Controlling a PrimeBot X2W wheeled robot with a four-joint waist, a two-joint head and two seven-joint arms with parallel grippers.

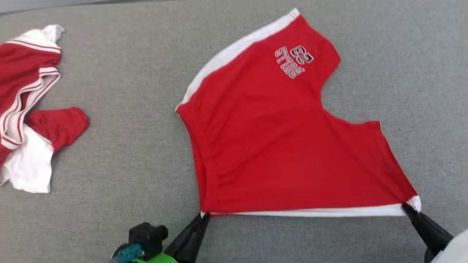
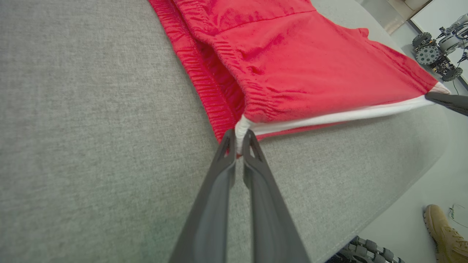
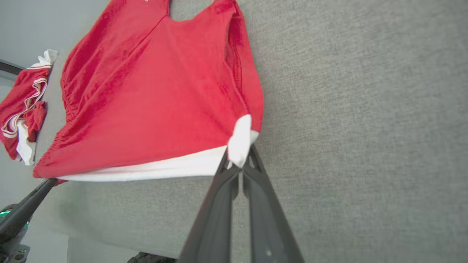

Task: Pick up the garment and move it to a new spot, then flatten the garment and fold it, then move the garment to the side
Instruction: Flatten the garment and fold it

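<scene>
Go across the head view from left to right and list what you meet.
crumpled red and white garment → left tool, shut on one near corner → red shorts spread on the grey surface → right tool, shut on the other near corner

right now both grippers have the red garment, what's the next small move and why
Probably lower both corners onto the table: the left gripper and right gripper each pinch a corner of the red garment, its hem taut between them, the rest mostly flat.
</scene>
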